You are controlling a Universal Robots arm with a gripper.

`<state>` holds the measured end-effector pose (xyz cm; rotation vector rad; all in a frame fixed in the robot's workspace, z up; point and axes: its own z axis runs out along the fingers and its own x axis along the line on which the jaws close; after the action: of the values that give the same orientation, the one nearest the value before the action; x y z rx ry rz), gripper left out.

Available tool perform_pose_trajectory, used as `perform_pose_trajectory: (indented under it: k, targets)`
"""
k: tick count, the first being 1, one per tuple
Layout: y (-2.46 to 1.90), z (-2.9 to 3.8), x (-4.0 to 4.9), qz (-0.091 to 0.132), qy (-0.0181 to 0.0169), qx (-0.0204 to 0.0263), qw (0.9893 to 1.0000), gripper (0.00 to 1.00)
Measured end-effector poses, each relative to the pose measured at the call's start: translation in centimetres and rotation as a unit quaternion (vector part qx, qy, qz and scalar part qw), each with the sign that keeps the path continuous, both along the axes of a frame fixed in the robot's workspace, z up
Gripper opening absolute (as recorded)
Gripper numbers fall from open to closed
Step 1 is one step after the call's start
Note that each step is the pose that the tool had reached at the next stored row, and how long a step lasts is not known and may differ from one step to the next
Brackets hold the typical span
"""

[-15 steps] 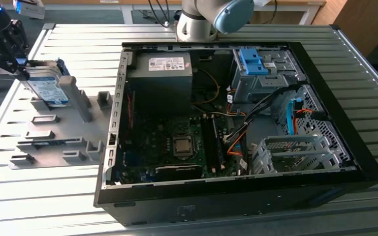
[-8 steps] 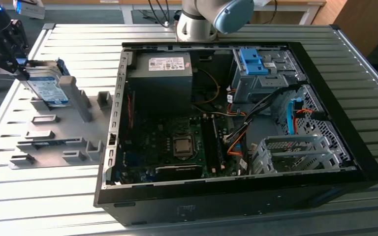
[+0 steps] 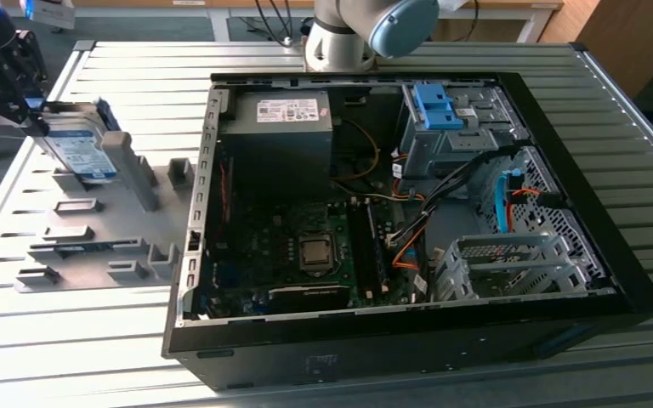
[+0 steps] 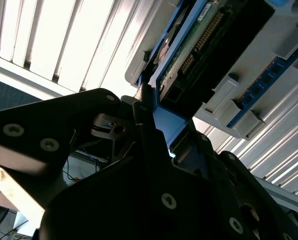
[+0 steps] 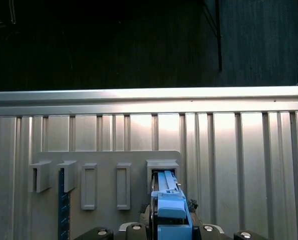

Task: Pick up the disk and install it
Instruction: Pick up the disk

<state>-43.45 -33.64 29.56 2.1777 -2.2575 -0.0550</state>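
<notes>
In the exterior view the disk, silver-grey with a white-and-blue label and blue side rails, stands on edge and slightly tilted over the grey holder plate at that view's left. My black gripper is shut on its upper end. In the first wrist view the disk's blue rail runs out from between my fingers toward an upright slot of the plate. The second wrist view shows the disk's edge with its green board, clamped at my gripper. I cannot tell whether its lower end touches the plate.
An open black computer case lies on the slatted metal table. Inside are a black box with a white sticker, a motherboard and a blue bracket on the drive cage. The arm's base stands behind the case.
</notes>
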Motion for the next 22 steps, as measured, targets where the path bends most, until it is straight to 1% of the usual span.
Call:
perform_pose_trajectory:
  k: [13,22]
  targets:
    - [0.0,2.12,0.0,0.0,0.0,0.0,1.0,0.37]
    - [0.0,3.23,0.0,0.0,0.0,0.0,1.0,0.37]
